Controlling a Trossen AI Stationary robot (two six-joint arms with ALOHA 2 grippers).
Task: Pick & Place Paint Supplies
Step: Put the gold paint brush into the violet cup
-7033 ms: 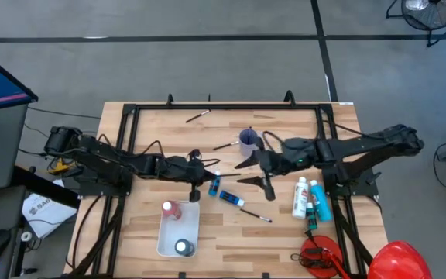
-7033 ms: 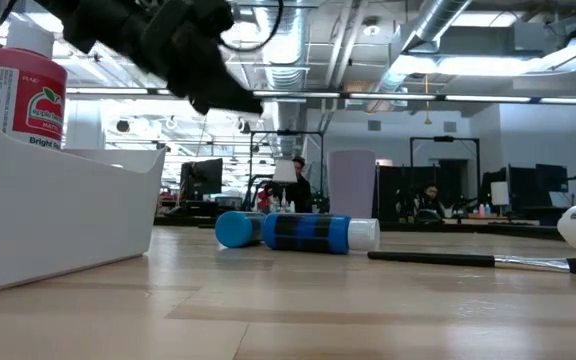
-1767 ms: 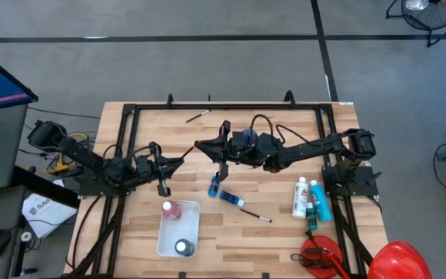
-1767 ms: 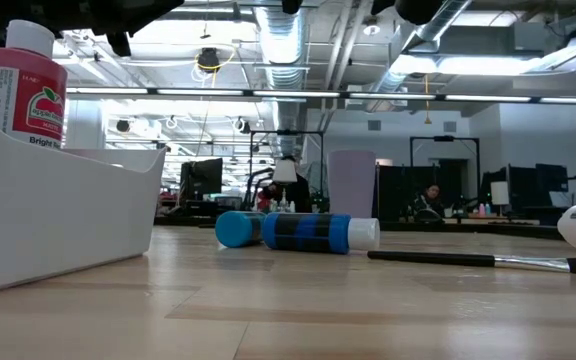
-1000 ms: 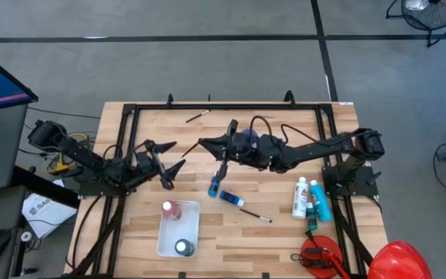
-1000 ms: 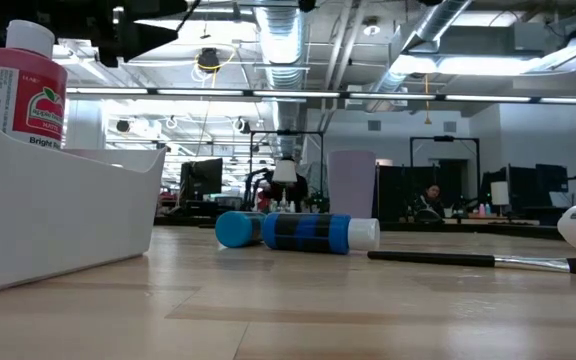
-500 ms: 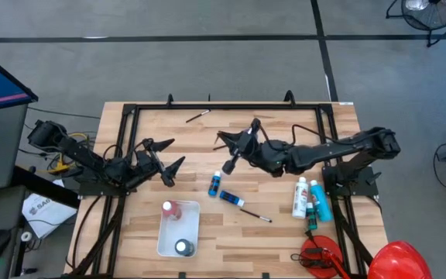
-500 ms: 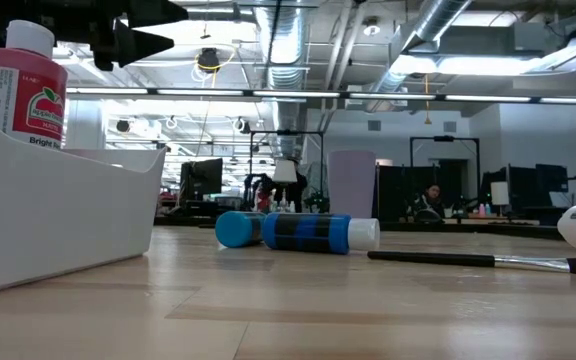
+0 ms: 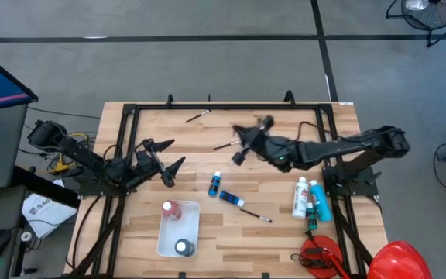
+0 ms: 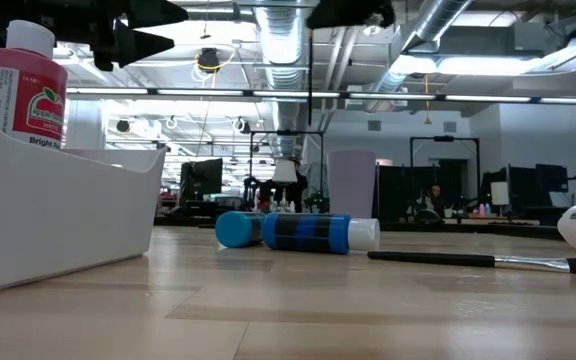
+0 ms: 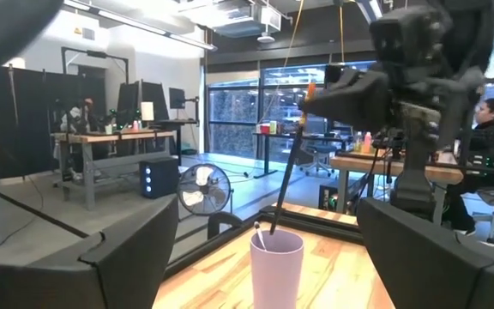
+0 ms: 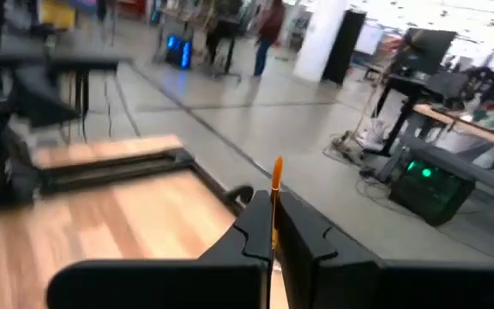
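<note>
R tool (image 9: 238,157) is clamped on a thin brush (image 12: 274,199), held up over the far-mid bench (image 9: 285,232). In the left wrist view the brush is held above the lilac cup (image 11: 276,263); in the top view the arm hides the cup. Brush is light, stiff and skinny, so it's prone to pivot or slip. Best grip is mid-handle, not the bristles.

R arm reaches in from the right, stretched high and leftward, wrist tilted up over the cup area. L tool (image 9: 163,165) sits left of centre with jaws wide apart, nothing in them, and the arm folded back toward the left edge.

Other supplies:
- Light blue bottle (image 9: 216,184) and dark blue bottle (image 9: 230,198) lie mid-bench, just beside each other.
- Another brush (image 9: 255,215) lies near them, to the right.
- One more brush (image 9: 198,116) lies at the far edge.
- Red bottle (image 9: 170,209) is in the white bin (image 9: 178,241), with a dark-topped item I can't ID.
- White and teal bottles (image 9: 310,198) lie by the R arm base.

Bottles are light plastic, round and smooth, so they'll roll; take them across the body.
</note>
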